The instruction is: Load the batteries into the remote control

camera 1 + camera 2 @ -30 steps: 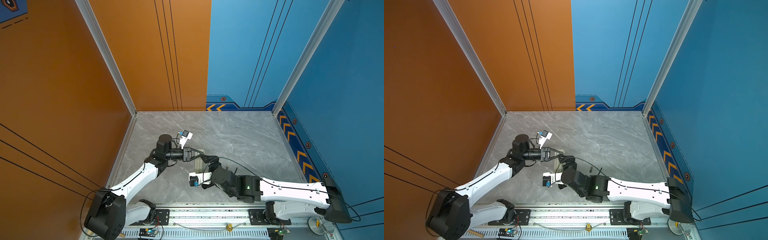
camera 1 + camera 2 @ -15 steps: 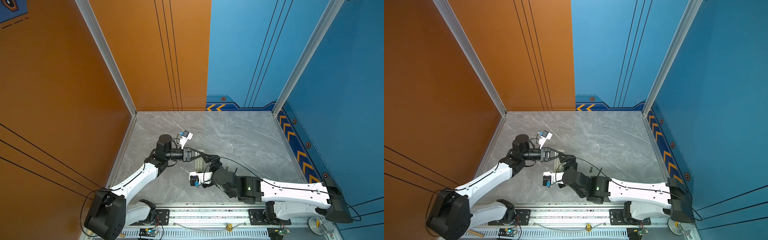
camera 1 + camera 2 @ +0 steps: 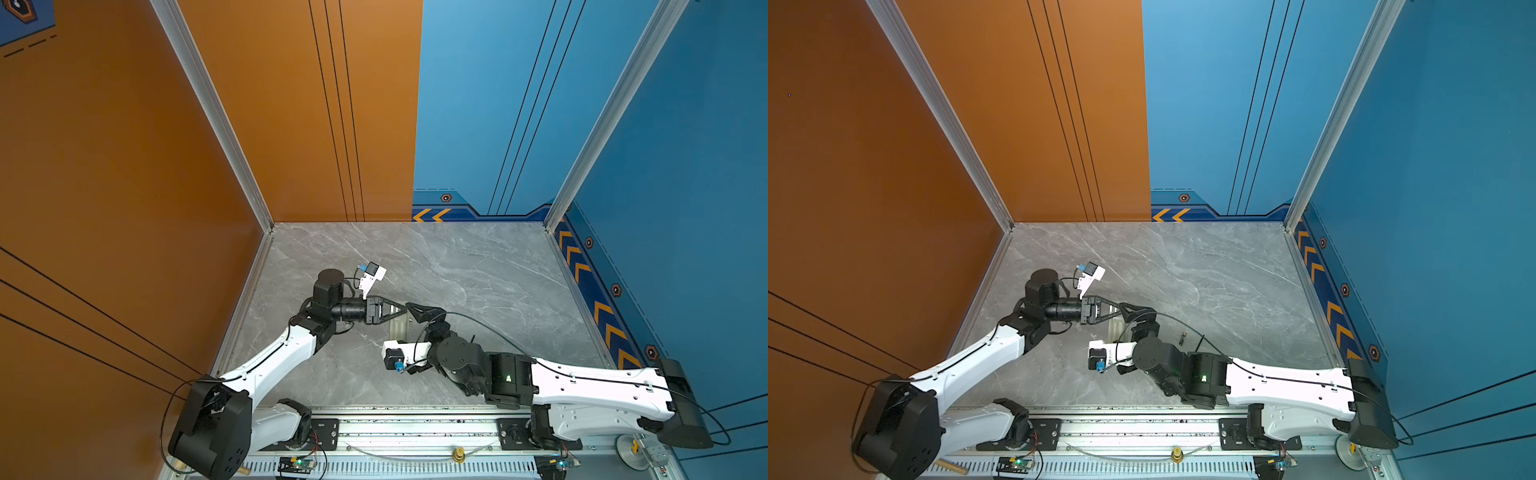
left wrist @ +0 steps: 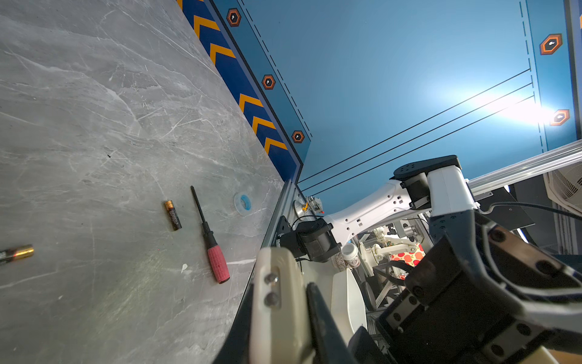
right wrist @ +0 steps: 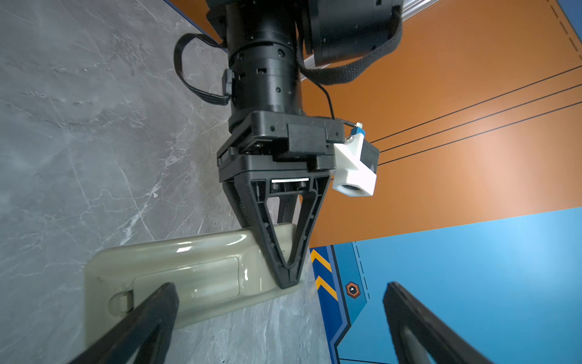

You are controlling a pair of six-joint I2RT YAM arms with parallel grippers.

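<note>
Your left gripper (image 5: 288, 277) has its fingers clamped on one end of the single remote control (image 5: 189, 268), which shows its beige back with the battery cover in place, held above the grey marble desk (image 3: 478, 270). Your right gripper (image 5: 280, 321) is beside that same end, fingers spread wide and holding nothing. In the left wrist view you have two batteries (image 4: 173, 215) (image 4: 15, 253), one pink-handled screwdriver (image 4: 211, 242) and one tape roll (image 4: 243, 203) lying on the desk.
</note>
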